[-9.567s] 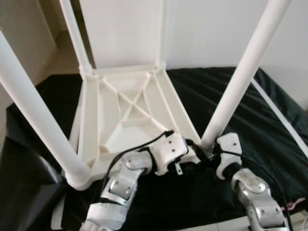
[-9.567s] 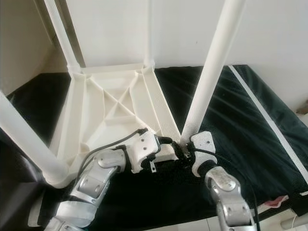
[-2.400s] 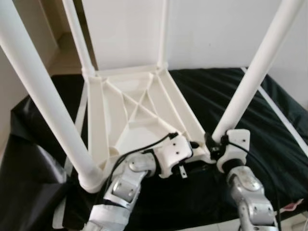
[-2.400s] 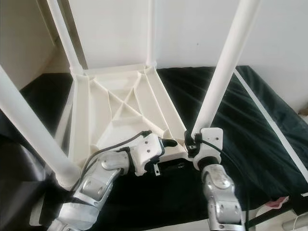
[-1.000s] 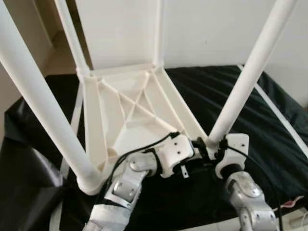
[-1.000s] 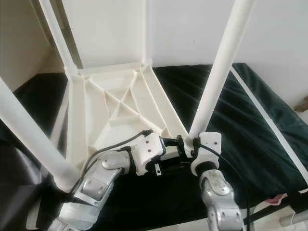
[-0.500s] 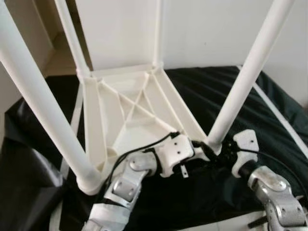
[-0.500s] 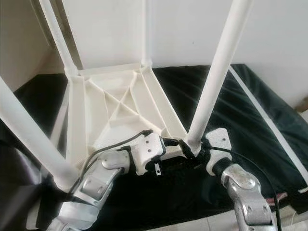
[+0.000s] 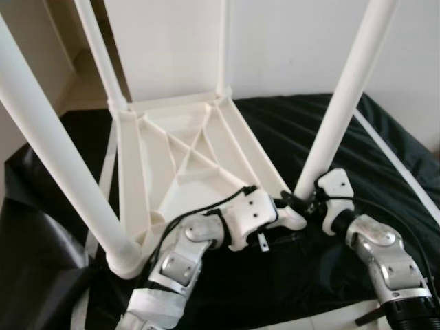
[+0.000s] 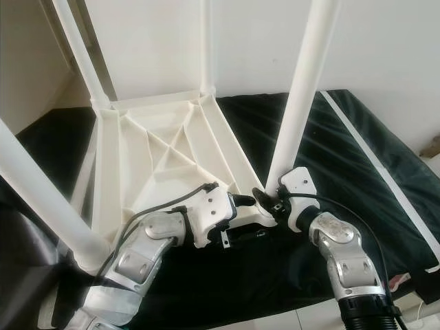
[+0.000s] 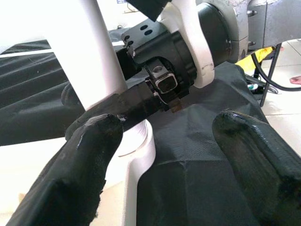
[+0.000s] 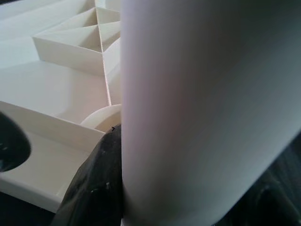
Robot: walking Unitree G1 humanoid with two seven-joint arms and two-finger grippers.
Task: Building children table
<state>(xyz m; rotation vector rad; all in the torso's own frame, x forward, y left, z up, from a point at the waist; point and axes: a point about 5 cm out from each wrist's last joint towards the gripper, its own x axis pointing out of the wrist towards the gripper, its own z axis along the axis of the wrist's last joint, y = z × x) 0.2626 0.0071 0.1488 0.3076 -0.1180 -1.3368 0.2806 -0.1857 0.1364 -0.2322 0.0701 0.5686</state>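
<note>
A white plastic table (image 9: 179,165) lies upside down on a black cloth, its four legs pointing up. My right gripper (image 9: 304,201) is shut on the base of the near-right leg (image 9: 340,103), where that leg meets the table's corner socket. In the right wrist view the leg (image 12: 202,108) stands very close, with one black finger (image 12: 96,183) pressed against it. My left gripper (image 9: 285,205) is at the same corner, open. In the left wrist view its fingertips (image 11: 80,160) sit apart on either side of the corner socket (image 11: 138,141).
The near-left leg (image 9: 55,158) rises steeply close to my left arm; two more legs (image 9: 100,55) stand at the far corners. The black cloth (image 9: 385,158) carries a white strip (image 9: 399,165) on the right. A pale wall is behind, floor tiles at the front edge.
My right forearm has swung out to the right of the leg since the earlier pictures, with its gripper staying at the leg's base. The left gripper has stayed at the corner.
</note>
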